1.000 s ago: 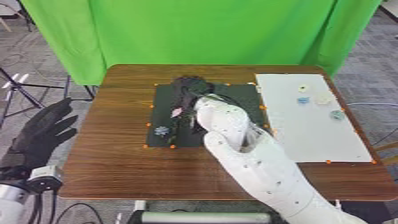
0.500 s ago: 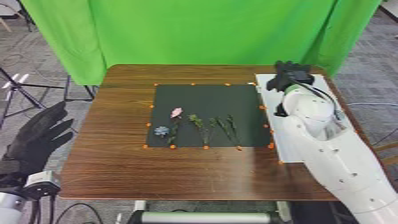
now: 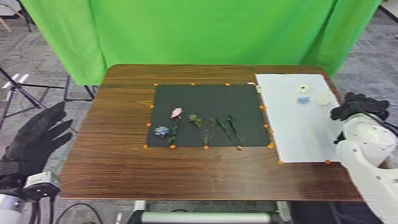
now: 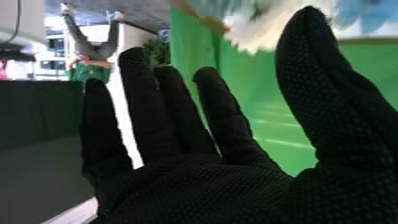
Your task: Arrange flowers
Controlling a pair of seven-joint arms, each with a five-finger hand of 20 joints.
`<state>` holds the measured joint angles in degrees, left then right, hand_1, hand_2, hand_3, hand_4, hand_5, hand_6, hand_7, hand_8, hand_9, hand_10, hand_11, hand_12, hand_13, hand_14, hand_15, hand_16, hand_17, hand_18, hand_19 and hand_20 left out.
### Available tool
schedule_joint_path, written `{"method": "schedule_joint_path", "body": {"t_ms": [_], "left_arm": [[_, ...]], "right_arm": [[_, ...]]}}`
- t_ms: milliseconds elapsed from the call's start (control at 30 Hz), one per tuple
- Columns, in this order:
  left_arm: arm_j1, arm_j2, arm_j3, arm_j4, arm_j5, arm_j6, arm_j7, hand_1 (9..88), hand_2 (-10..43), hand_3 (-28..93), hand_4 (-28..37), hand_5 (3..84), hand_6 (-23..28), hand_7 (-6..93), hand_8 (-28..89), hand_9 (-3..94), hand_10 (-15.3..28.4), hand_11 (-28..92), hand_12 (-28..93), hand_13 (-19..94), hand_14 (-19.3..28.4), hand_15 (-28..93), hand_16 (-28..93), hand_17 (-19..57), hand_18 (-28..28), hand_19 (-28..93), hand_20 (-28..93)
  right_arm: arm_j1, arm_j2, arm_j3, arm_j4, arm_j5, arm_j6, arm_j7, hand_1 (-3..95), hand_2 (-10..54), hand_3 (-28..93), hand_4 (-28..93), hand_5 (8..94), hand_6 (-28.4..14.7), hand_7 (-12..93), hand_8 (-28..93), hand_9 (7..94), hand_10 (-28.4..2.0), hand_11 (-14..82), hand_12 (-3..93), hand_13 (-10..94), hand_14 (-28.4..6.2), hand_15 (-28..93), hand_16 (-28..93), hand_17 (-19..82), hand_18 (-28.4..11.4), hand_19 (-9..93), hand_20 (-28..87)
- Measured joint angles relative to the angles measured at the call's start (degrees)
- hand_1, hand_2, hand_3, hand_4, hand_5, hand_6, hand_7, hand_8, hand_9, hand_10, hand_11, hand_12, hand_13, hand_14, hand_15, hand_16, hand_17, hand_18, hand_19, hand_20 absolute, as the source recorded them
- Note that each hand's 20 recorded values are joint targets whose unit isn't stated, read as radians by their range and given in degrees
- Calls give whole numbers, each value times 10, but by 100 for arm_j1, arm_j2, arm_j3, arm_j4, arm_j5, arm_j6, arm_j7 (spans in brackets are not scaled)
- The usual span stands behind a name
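Observation:
My right hand (image 3: 360, 106) is at the white sheet's (image 3: 306, 135) right edge, fingers straight. In the right wrist view that hand (image 4: 209, 190) is open, its thumb apart from the fingers, with a blurred cream flower (image 4: 262, 25) and blue shape (image 4: 362, 14) beyond. My left hand (image 3: 40, 135) is open left of the table. On the black sheet (image 3: 222, 97) lie a pink flower (image 3: 176, 113), a grey-blue flower (image 3: 162, 131), a yellow-green sprig (image 3: 195, 120) and dark green stems (image 3: 227, 131). The white sheet holds pale yellow (image 3: 303, 88), blue (image 3: 304, 100) and cream (image 3: 323, 100) blooms.
Orange markers (image 3: 206, 147) line the sheets' edges. Brown wooden table (image 3: 169, 172) surrounds the black sheet, with a wide strip at the front. A green curtain (image 3: 213, 35) hangs behind the far edge.
My right hand has swung from over the black sheet, across the white sheet's far part, to its right edge. The sprig and stems on the black sheet are uncovered. My left hand has barely moved.

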<state>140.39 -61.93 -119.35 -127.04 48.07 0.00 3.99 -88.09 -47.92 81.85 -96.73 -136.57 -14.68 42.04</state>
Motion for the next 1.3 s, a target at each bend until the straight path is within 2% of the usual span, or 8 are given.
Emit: {"method": "schedule_joint_path", "body": {"t_ms": [300,367,400,500,600,700,1000,1300], "left_arm": [[-3,4,18,3,0,3,3,245,-47,693,-272,195,7,239,-121,175,86,108,219,125,118,194,61,-110,182,352,96],[-2,4,18,3,0,3,7,245,-47,693,-273,195,7,239,-121,175,86,109,218,125,118,194,61,-110,182,352,96],[-1,4,18,3,0,3,10,245,-47,693,-273,195,7,239,-121,175,86,109,218,126,118,195,61,-110,182,352,96],[0,8,18,5,0,4,17,246,-47,694,-274,195,7,240,-121,176,86,111,218,127,119,196,61,-110,182,352,96],[0,14,18,6,0,6,19,245,-46,694,-273,196,7,241,-121,176,85,112,217,127,119,196,60,-110,182,353,96],[-2,17,18,10,-1,6,19,246,-46,693,-274,196,7,241,-123,177,87,114,216,127,119,196,60,-110,183,353,96],[-38,94,8,28,-2,4,5,245,-46,695,-274,198,7,242,-124,178,87,114,214,128,118,196,59,-110,183,354,96],[-181,204,89,98,-5,-7,-68,245,-46,693,-274,197,8,241,-123,177,86,112,213,127,118,194,60,-110,183,354,95]], "right_arm": [[25,-17,-209,427,-41,194,-354,324,-95,873,-282,334,-55,289,-138,399,-133,196,205,476,-74,252,202,88,-178,573,247],[87,-11,-280,618,-39,267,-377,356,-92,881,-281,410,-33,346,-167,480,-110,302,212,567,-55,366,189,135,-166,632,278],[118,-5,-313,706,-39,341,-391,385,-92,865,-282,447,-18,389,-187,529,-99,355,232,614,-36,399,232,161,-166,662,298],[159,29,-344,850,-60,757,-456,475,-86,806,-282,541,8,532,-34,692,-71,266,431,718,-6,426,340,216,-167,708,352],[96,67,-350,868,-210,1333,-579,516,-87,798,-283,638,27,550,11,803,-59,254,516,793,-14,519,331,265,-173,749,400],[-58,89,-318,783,-449,1769,-775,516,-94,811,-283,674,23,530,9,825,-54,259,532,806,-14,548,328,292,-169,758,419],[-223,19,-503,113,-368,1759,-1161,511,-95,825,-283,680,21,526,8,831,-60,253,541,806,-18,555,332,295,-170,757,430],[1070,-582,-2255,-78,-451,1887,-2233,492,-95,846,-280,679,24,533,6,832,-63,252,544,802,-18,557,341,282,-171,753,439]]}}
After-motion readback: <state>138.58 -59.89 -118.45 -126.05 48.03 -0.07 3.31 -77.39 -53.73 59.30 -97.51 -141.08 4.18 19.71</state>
